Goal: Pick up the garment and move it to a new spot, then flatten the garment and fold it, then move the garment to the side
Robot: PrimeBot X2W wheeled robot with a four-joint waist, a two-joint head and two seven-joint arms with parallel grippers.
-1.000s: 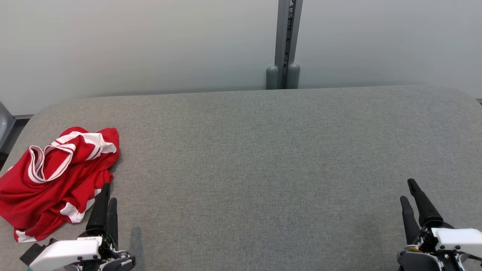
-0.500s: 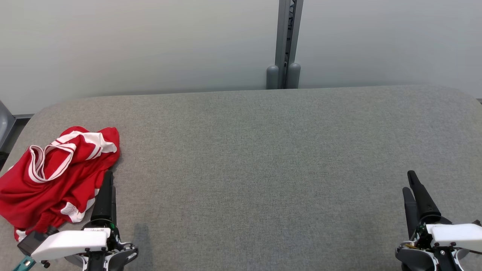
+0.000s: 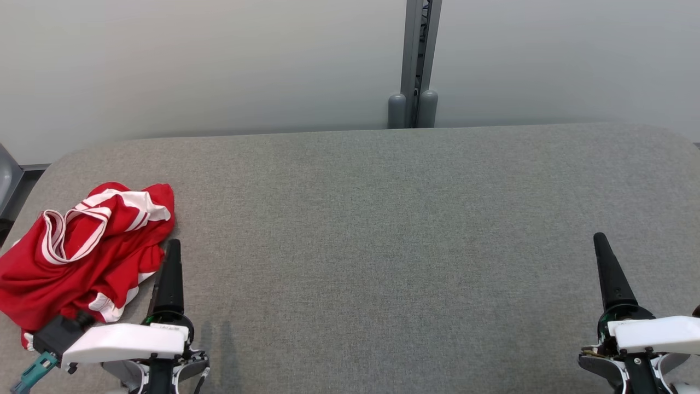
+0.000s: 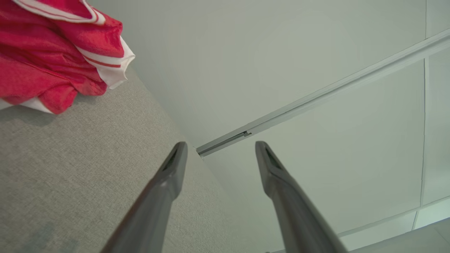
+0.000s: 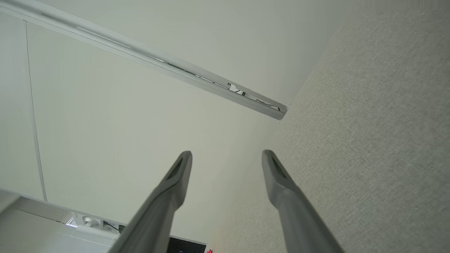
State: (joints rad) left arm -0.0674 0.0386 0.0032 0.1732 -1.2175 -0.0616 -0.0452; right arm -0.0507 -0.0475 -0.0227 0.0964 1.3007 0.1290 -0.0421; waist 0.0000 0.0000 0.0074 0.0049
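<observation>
Nothing of the task is judged done as yet: the red and white garment point(image 3: 82, 246) is seen crumpled in a heap at the left end of the desk point(image 3: 383, 219), neither lifted, flattened nor folded. The left pincer point(image 3: 173, 249) is held released and empty just beside the heap's right edge. The right pincer point(image 3: 600, 242), likewise released and empty, is held well apart over bare desk. Picking up, moving, flattening, folding and setting aside are all left.
</observation>
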